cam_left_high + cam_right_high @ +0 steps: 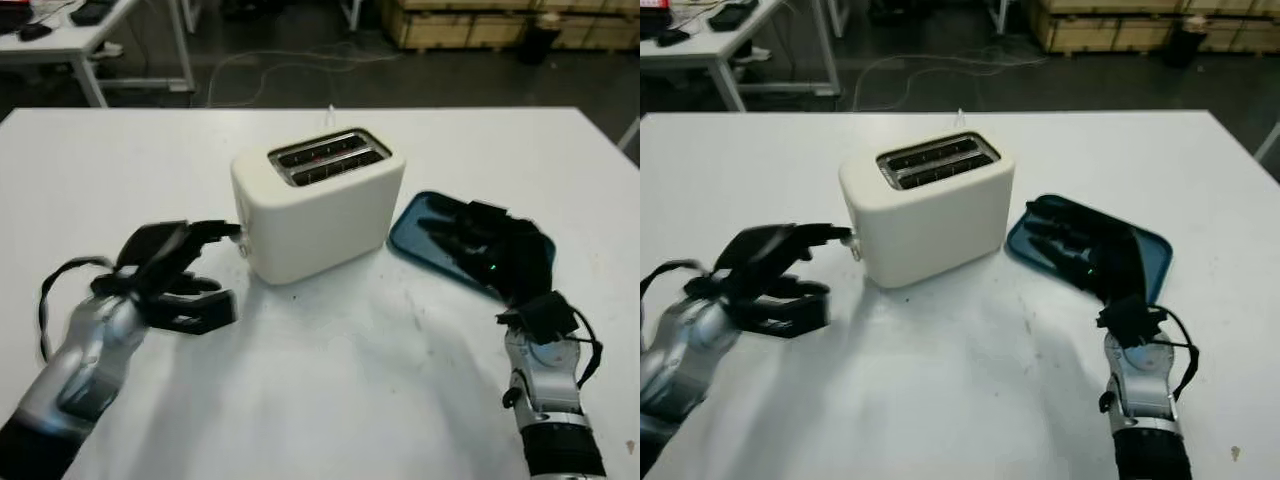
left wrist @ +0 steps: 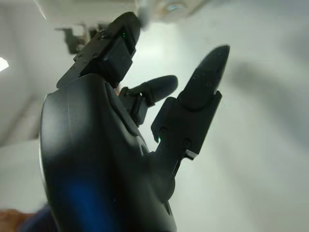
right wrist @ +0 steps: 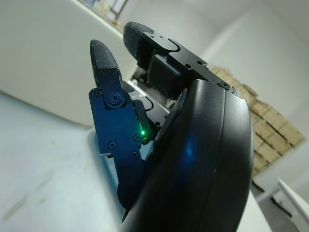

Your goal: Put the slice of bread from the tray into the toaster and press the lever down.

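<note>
Left hand [image 1: 185, 275] at the toaster's [image 1: 318, 203] lever.
Released, centre-left — right hand [image 1: 490, 250] released too, over the tray [image 1: 415, 232], lower right.

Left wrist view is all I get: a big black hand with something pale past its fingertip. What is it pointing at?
Observer: A cream toaster in the middle of a white table. The left hand, open, has one fingertip at the toaster's end wall.
Operator: Where is the other hand?
Observer: The right hand, also open, is over a blue tray on the other side of the toaster.
Operator: Any bread on that tray?
Observer: None on the part I can see, though the hand covers much of it. I cannot tell whether a slice sits in the toaster's slots.
</note>
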Motion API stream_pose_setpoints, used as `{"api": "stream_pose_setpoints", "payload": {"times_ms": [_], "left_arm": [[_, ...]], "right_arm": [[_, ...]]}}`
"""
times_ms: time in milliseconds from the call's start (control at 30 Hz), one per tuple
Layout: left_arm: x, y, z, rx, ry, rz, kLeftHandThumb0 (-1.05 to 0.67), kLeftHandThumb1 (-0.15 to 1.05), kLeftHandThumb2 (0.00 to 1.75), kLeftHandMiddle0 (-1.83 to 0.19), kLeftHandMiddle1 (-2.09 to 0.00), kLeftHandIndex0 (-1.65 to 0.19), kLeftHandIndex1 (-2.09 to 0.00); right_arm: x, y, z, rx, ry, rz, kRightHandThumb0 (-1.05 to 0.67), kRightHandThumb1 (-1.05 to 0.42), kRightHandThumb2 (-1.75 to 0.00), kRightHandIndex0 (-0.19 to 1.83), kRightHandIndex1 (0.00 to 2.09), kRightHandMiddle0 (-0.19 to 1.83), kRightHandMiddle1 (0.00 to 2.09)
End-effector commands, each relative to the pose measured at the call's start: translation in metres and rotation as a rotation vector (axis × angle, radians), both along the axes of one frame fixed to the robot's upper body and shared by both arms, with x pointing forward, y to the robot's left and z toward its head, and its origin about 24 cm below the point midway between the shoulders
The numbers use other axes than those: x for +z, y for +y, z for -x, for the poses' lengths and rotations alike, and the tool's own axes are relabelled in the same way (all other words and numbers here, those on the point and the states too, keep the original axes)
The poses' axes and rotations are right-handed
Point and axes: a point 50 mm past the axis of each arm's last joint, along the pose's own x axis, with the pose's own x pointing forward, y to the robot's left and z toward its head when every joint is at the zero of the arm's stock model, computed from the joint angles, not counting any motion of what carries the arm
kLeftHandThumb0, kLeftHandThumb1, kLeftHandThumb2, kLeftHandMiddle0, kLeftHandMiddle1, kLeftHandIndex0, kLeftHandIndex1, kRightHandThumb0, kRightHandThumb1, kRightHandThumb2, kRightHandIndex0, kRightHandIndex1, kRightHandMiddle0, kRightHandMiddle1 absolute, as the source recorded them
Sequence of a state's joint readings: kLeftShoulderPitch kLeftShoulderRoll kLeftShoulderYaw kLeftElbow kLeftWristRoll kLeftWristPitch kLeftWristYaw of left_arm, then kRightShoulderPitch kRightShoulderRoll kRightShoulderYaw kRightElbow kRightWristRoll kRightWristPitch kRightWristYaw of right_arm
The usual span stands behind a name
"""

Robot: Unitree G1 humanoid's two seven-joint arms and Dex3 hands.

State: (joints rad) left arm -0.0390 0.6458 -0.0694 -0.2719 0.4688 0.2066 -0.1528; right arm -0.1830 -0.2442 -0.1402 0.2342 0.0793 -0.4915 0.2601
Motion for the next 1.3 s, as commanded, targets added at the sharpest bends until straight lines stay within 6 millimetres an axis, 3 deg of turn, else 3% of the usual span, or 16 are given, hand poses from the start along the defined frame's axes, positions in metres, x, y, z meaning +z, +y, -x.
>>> {"api": "stream_pose_setpoints", "payload": {"times_ms": [0,167,433,700,1033,1267], "left_arm": [[0.029,0.006,0.006,-0.003,-0.152,0.034,-0.37,0.80,0.01,-0.62,-1.25,-0.83,-0.10],[0.060,0.015,0.012,-0.043,-0.269,0.073,-0.31,0.80,0.00,-0.71,-1.25,-0.98,-0.14],[0.095,0.025,0.009,-0.141,-0.380,0.068,-0.31,0.77,0.00,-0.86,-1.08,-1.09,-0.09],[0.124,0.020,-0.008,-0.306,-0.312,0.018,-0.32,0.75,0.00,-0.95,-0.86,-1.19,-0.06],[0.124,-0.006,-0.047,-0.370,-0.180,-0.086,-0.30,0.71,0.00,-1.04,-0.65,-1.21,-0.04],[0.122,-0.014,-0.061,-0.352,-0.186,-0.162,-0.32,0.72,0.00,-1.07,-0.62,-1.22,-0.03]], "right_arm": [[0.016,-0.001,-0.008,0.025,-0.045,0.026,-0.39,-0.89,0.00,1.08,0.00,0.95,0.00],[0.030,-0.004,-0.018,0.054,-0.088,0.087,-0.41,-0.88,0.00,1.08,0.01,0.93,0.00],[0.059,-0.015,-0.035,0.067,-0.112,0.102,-0.37,-0.85,0.00,1.08,0.01,0.96,0.01],[0.097,-0.026,-0.059,0.030,-0.149,0.376,-0.44,-0.84,0.00,1.15,0.04,1.01,0.02],[0.133,-0.026,-0.082,0.023,-0.039,0.814,-0.53,-0.80,0.00,1.11,0.03,1.01,0.01],[0.142,-0.019,-0.089,0.020,-0.034,0.928,-0.50,-0.76,0.00,1.10,0.02,1.01,0.00]]}}
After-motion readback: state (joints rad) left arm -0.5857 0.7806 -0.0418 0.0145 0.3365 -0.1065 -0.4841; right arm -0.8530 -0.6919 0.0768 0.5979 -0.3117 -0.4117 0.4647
